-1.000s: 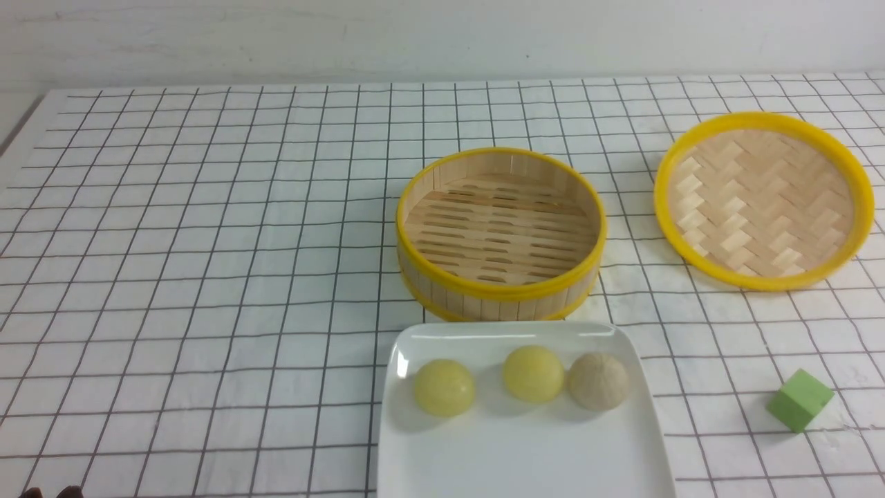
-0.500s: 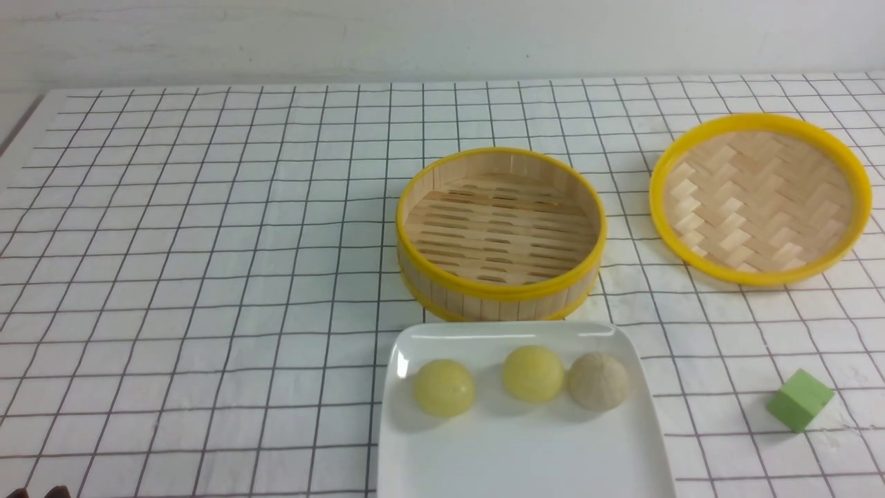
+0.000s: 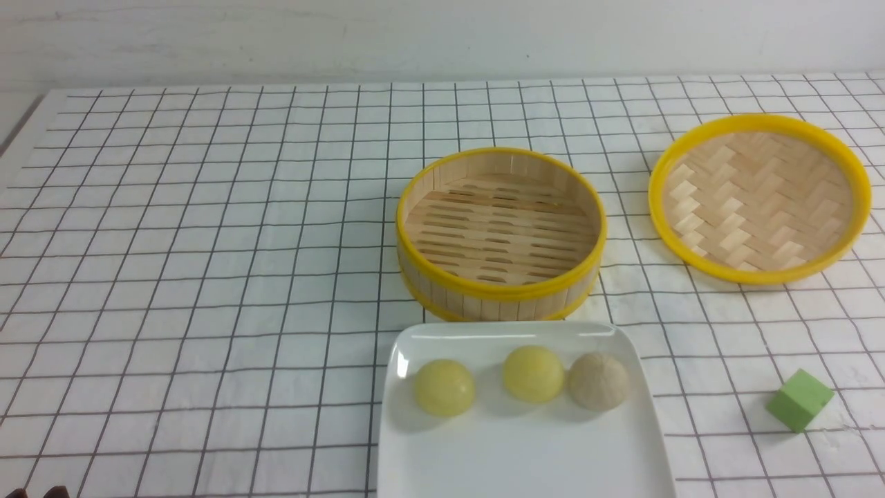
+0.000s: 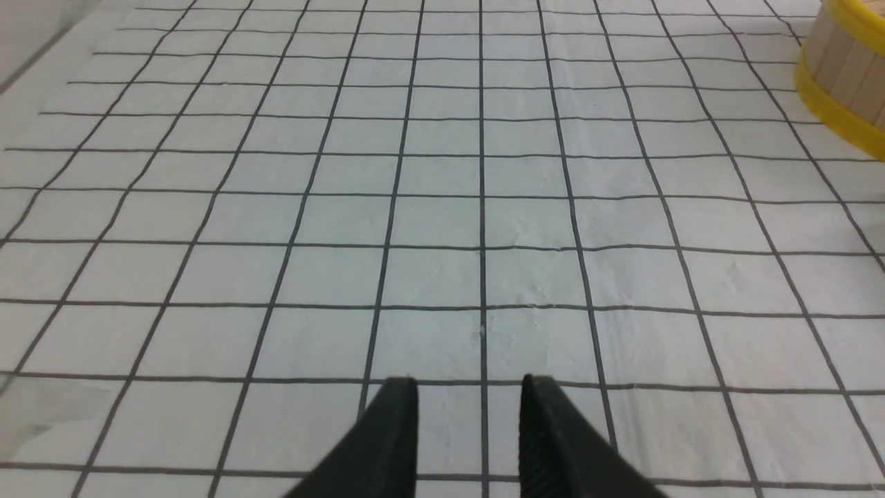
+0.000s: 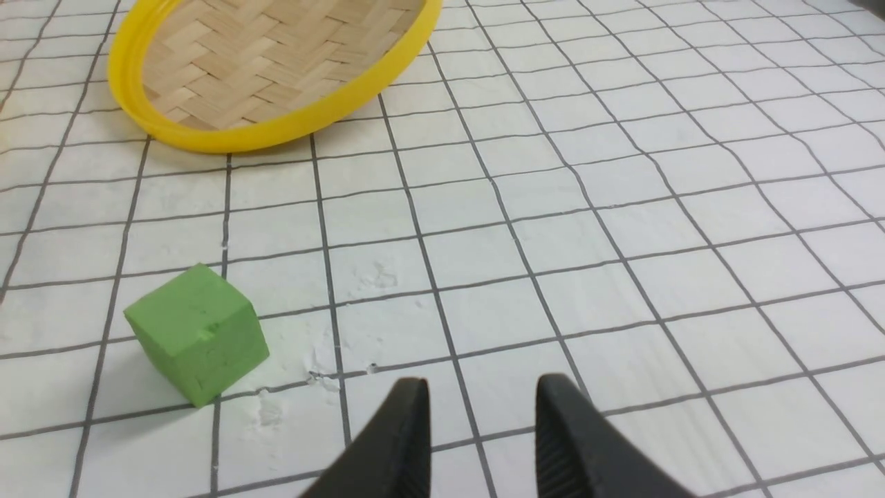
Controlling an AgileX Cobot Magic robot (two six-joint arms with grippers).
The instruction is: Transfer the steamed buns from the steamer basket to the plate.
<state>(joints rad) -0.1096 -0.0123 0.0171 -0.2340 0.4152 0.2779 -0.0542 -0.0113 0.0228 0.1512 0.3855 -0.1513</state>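
Note:
Three steamed buns lie in a row on the white square plate [image 3: 643, 443] at the front: a pale yellow bun [image 3: 444, 387], a second yellow bun [image 3: 533, 373] and a beige pleated bun [image 3: 599, 380]. Behind the plate stands the steamer basket [image 3: 501, 294], with nothing on its slatted floor. My left gripper [image 4: 471, 387] is open over bare cloth far to the left; its fingertips [image 3: 55, 492] just show at the bottom corner of the front view. My right gripper [image 5: 484, 387] is open over the cloth beside the green cube [image 5: 197, 332], holding nothing.
The woven lid [image 3: 759, 199] with its yellow rim lies upturned at the back right. A green cube [image 3: 799, 400] sits right of the plate. A checked cloth [image 3: 207, 277] covers the table, whose left edge shows at the far left.
The lid has shifted a little to the left and settled. My left fingertips slid slightly left along the bottom edge of the front view. Buns, plate and basket are unmoved.

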